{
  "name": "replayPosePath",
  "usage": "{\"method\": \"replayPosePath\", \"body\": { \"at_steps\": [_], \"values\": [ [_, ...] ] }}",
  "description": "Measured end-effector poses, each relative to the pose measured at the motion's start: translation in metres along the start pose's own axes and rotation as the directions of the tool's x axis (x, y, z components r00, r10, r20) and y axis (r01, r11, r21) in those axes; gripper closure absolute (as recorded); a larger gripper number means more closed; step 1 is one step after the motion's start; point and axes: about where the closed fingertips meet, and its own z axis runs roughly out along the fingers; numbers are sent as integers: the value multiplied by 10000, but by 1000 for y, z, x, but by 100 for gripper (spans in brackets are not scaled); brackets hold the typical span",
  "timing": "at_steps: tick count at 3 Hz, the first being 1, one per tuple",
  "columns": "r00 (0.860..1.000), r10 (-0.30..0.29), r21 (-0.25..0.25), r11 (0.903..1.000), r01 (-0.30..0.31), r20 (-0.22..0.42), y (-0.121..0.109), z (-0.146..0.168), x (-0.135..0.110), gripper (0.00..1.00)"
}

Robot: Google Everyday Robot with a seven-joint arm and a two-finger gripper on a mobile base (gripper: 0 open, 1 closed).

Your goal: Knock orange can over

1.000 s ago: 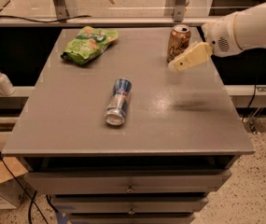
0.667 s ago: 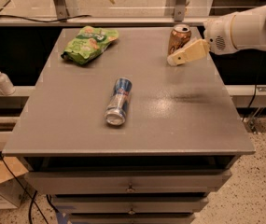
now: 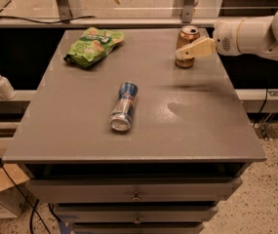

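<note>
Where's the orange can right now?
The orange can stands upright at the far right of the table, upper right in the camera view. The pincer is right at it, reaching in from the right.

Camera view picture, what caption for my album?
Robot's gripper at the upright orange can, far side of the grey table.

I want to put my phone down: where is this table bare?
Bare: the front strip of the table before the lying blue can, and the right half in front of the orange can. Crowded: the back, with the green bag at left and the tool at the orange can at right.
</note>
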Motion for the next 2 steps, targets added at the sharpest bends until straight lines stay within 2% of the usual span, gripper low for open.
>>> {"method": "replayPosePath", "body": {
  "at_steps": [1, 2],
  "values": [
    [9985, 450, -185, 9988, -444, 300, -11, 25, 7, 0],
    [9956, 774, -443, 9962, -751, 519, -13, 47, 13, 17]
  ]
}}
